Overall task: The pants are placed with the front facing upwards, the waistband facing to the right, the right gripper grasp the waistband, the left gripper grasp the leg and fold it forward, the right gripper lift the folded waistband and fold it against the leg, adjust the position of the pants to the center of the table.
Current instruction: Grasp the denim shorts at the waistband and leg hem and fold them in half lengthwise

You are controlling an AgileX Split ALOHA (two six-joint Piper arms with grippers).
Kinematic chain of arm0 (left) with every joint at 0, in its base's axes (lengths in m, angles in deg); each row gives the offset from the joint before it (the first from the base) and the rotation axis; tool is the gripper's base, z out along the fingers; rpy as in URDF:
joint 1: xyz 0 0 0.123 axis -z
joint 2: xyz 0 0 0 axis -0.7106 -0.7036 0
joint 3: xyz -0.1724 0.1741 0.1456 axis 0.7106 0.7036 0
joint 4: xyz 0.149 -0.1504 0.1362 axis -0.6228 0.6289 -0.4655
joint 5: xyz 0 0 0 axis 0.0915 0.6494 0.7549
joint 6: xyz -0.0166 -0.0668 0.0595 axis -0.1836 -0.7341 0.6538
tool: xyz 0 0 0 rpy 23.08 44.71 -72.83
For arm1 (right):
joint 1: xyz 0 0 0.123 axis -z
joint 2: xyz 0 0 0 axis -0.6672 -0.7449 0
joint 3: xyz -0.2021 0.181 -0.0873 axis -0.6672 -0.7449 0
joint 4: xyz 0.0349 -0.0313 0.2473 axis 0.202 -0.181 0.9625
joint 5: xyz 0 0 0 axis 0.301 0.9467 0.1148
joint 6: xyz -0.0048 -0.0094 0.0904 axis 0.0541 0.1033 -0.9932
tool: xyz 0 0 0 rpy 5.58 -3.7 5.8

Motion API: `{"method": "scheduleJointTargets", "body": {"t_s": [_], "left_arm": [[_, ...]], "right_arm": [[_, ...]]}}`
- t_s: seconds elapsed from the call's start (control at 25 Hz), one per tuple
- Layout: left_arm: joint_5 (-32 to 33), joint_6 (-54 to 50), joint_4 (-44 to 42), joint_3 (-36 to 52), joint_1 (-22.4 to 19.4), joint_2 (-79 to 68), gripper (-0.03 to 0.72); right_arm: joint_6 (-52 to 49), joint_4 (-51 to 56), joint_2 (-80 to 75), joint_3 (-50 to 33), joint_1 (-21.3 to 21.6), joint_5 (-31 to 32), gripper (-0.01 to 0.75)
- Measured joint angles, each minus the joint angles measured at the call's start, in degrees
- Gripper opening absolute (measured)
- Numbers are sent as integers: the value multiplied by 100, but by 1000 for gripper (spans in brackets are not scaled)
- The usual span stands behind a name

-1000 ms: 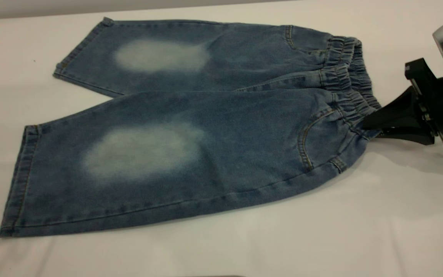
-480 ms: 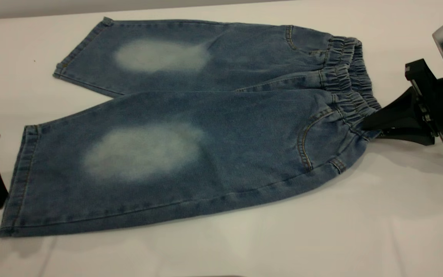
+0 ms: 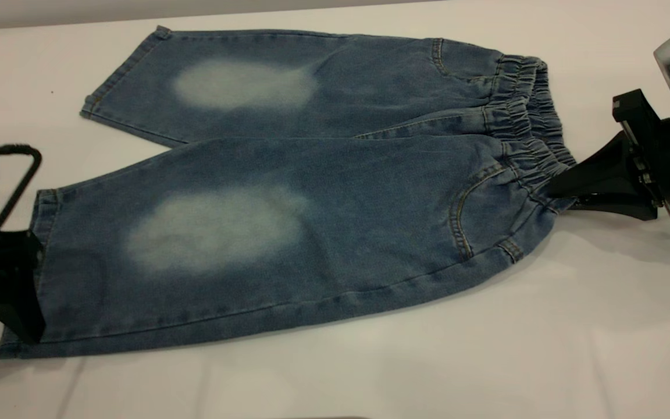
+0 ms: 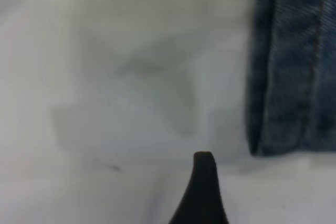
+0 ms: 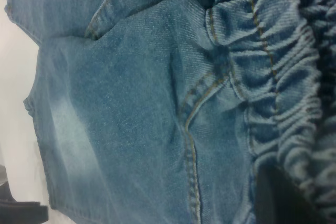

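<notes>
While the small wide-legged blue denim pants (image 3: 288,192) lay flat, front up, on the plain white table (image 3: 486,361), the gathered darker-blue elastic waistband (image 3: 530,125) sat at the right end and the two leg hems at the left; pale faded oval patches showed on both legs. The black pointed right gripper (image 3: 562,189) was at the right edge, its jaws clamped on the near end of the waistband; right wrist view showed the ruffled band (image 5: 278,77) and tan pocket stitching up close. The black left gripper (image 3: 12,291) was at the far-left, over the near leg's hem, a black cable (image 3: 18,186) looping above it; left wrist view showed one dark fingertip (image 4: 203,182) over bare table just beside the hem edge (image 4: 294,66); cannot tell whether that claw was apart or together.
</notes>
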Motion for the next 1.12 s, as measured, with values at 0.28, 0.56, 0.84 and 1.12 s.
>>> {"method": "scheduleJointTargets", "body": {"t_s": [0.28, 0.56, 0.84, 1.12], "left_arm": [[-254, 5, -1, -24, 0, -466, 565], [-316, 6, -20, -45, 0, -489, 382], [-381, 401, 156, -59, 9, -489, 67], [-270, 714, 58, -59, 9, -43, 53]], "right_arm": [[0, -1, 0, 0, 0, 0, 40], [0, -12, 0, 0, 0, 0, 40], [0, -32, 0, 0, 0, 11, 40], [5, -103, 0, 0, 0, 283, 40]]}}
